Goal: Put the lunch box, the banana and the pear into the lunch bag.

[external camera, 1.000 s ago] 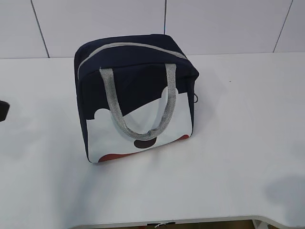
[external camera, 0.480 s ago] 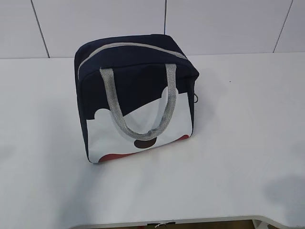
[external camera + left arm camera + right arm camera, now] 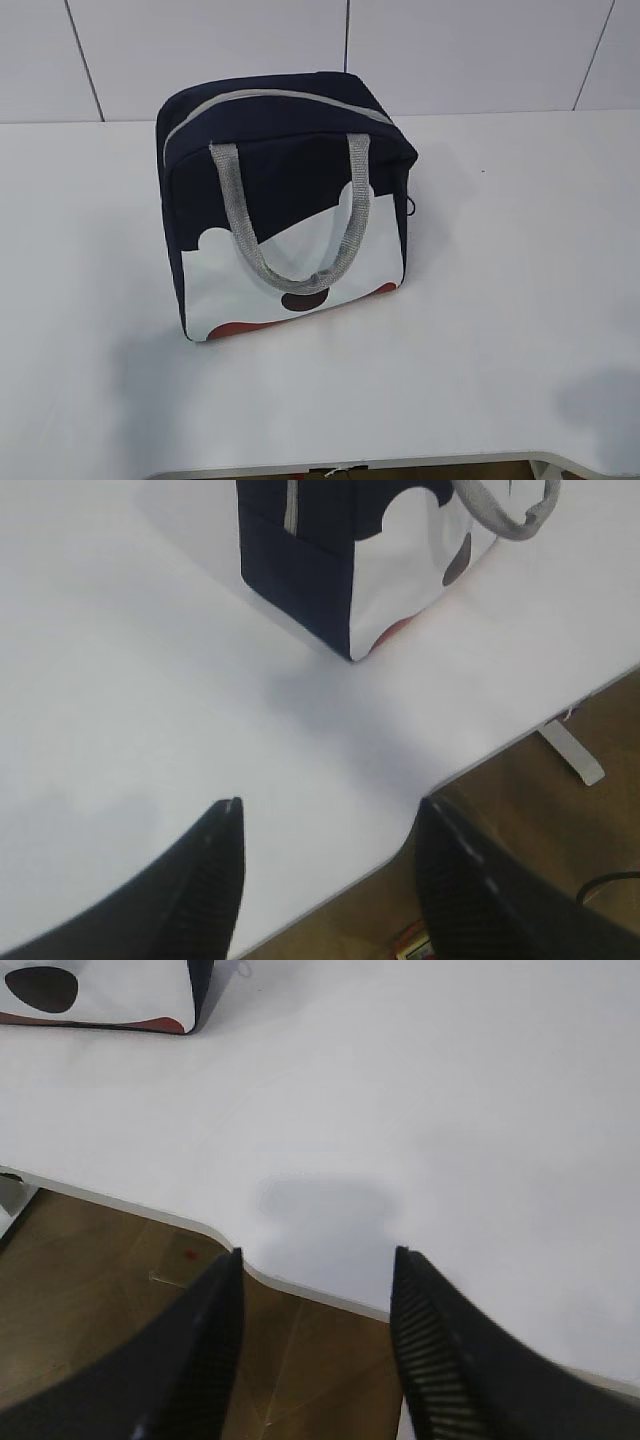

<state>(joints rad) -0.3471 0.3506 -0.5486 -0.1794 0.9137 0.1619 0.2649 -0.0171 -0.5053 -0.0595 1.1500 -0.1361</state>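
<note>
Now the exterior view shows only the lunch bag (image 3: 285,205) on the white table (image 3: 520,250). A dark shape that sat at the far left edge 1 second ago, probably part of the left arm, has gone from that view; nothing else differs. The bag has not shifted.

The bag stands upright near the table's middle, printed side facing the camera, one grey handle (image 3: 290,225) flopped down over that side. Its grey zipper (image 3: 270,98) runs across the top and looks drawn shut, though the pull is not clearly visible. No lunch box, banana or pear shows in any view. Likely they are already inside the zipped bag, but the pictures cannot confirm it.

Left gripper (image 3: 325,865): jaws roughly half apart, nothing between them, hanging over the table's near edge with the bag's corner well ahead. Right gripper (image 3: 315,1325): same, jaws about half apart and empty, over the table's front edge, with only a lower corner of the bag at the top left of its view. Neither touches anything.

Judgement: with both arms back and empty, the bag closed and no loose items on the table, the task reads as finished or in its last resting pose. No further handling seems called for, unless the items are still somewhere off camera.
</note>
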